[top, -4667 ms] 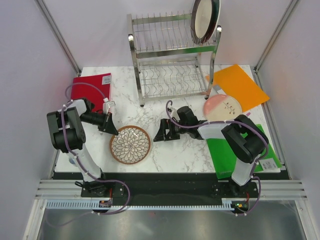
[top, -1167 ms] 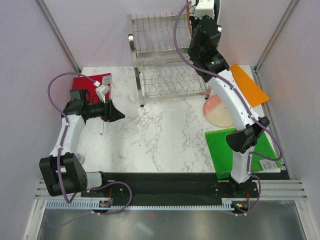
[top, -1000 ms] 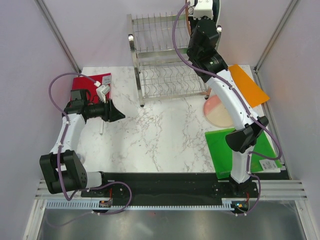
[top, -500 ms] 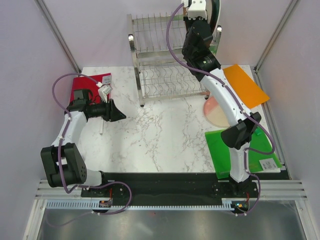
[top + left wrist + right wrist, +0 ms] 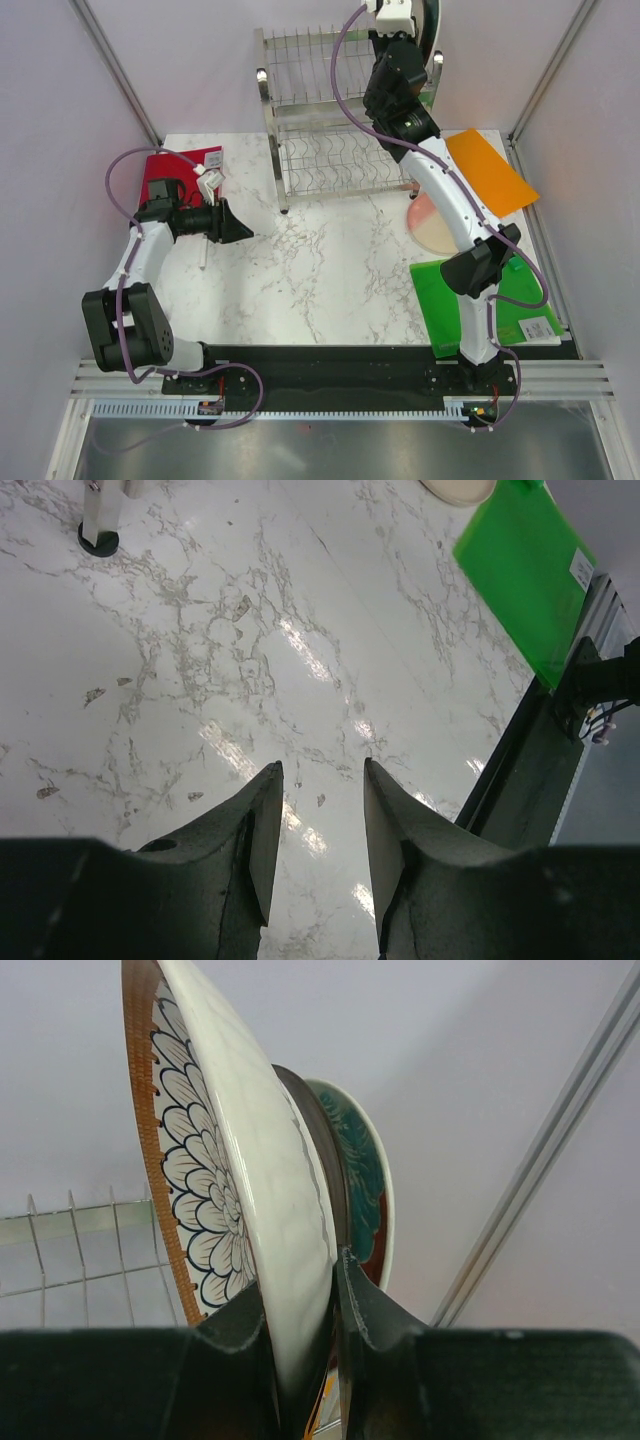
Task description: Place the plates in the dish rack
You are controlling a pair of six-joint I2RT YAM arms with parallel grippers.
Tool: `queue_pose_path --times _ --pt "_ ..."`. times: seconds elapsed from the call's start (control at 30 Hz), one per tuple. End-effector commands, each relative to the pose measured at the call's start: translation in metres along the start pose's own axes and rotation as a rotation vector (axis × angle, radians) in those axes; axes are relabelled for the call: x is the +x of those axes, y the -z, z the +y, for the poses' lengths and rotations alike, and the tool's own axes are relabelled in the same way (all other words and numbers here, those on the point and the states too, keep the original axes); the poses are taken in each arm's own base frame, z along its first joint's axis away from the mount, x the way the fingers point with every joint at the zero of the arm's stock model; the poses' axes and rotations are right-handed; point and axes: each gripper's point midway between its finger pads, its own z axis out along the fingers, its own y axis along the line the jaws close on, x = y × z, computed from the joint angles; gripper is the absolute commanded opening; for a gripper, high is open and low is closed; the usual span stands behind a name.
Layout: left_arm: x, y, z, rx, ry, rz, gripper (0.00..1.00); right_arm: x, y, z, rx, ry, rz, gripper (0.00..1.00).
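Observation:
My right gripper [image 5: 300, 1290] is shut on the rim of the brown plate with the white petal pattern [image 5: 195, 1185], which it holds on edge. Right behind it stand a dark-rimmed plate [image 5: 320, 1150] and the red plate with the teal flower [image 5: 365, 1175]. From above, the right arm reaches to the right end of the dish rack's [image 5: 320, 100] upper shelf, where plates [image 5: 430, 25] stand. The pink-and-cream plate [image 5: 428, 225] lies on the table, partly under that arm. My left gripper [image 5: 238, 228] [image 5: 322, 770] hovers open over the marble with nothing between its fingers.
A red board [image 5: 185, 165] lies behind the left arm. An orange board [image 5: 490, 170] and a green board [image 5: 500, 290] [image 5: 525, 570] lie on the right. The rack's wires [image 5: 80, 1230] and one of its feet [image 5: 100, 535] show in the wrist views.
The brown plate, on the table several seconds ago, is now up at the rack in my right gripper. Over the last second that arm edged left. The left arm barely moved.

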Motion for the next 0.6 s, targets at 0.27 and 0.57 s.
queue_pose_path --times 0.27,0.57 --pt "0.000 -0.007 -0.004 0.065 0.002 -0.009 0.45 -0.039 0.005 -0.039 0.083 -0.091 -0.056 0.00" --pt "0.005 -0.009 -0.001 0.058 0.021 0.001 0.45 -0.001 -0.006 -0.011 0.067 -0.008 -0.006 0.00"
